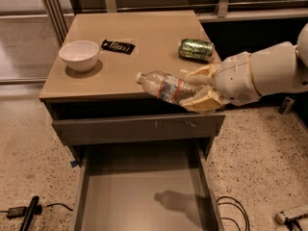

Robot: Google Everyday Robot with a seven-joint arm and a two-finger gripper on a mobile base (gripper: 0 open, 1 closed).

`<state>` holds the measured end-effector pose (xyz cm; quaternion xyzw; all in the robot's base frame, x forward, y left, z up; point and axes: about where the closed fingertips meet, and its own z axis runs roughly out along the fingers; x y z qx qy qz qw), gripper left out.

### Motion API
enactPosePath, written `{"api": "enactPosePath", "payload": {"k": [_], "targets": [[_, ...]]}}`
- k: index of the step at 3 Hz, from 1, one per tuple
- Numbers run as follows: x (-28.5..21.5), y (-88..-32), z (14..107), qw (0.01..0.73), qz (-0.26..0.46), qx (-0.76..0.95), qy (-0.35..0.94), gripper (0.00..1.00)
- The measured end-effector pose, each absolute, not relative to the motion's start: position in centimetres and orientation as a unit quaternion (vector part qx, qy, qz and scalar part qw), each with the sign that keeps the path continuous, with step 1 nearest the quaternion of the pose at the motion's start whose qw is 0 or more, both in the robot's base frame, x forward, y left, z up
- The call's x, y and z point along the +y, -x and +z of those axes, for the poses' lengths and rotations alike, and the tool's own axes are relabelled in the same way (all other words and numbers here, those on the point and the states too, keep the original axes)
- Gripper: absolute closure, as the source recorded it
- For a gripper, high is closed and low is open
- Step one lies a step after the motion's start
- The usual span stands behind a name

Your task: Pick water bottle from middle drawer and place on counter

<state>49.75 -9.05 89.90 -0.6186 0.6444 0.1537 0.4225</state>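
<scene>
The cream two-finger gripper (195, 91) is clamping the clear ribbed plastic water bottle (164, 86) sideways above the glossy tan counter (149, 32)

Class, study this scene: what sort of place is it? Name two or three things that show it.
Likely an office or lab test area, not a home: speckled floor, loose cables beside the drawer cabinet, metal-framed partitions behind. The claw holds the water bottle over the front edge of the counter.

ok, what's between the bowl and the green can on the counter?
Camera view: only a flat black object, nearer the bowl, otherwise bare counter. The gripper, holding the water bottle, hangs over the counter's front edge, off that line.
</scene>
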Motion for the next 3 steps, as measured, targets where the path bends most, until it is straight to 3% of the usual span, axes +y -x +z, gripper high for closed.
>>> {"api": "enactPosePath", "payload": {"k": [1, 3], "targets": [[-9.0, -49.8, 89.9, 0.423, 0.154, 0.644, 0.619, 1.00], [-4.7, -58.1, 92.1, 0.424, 0.136, 0.585, 0.678, 1.00]]}}
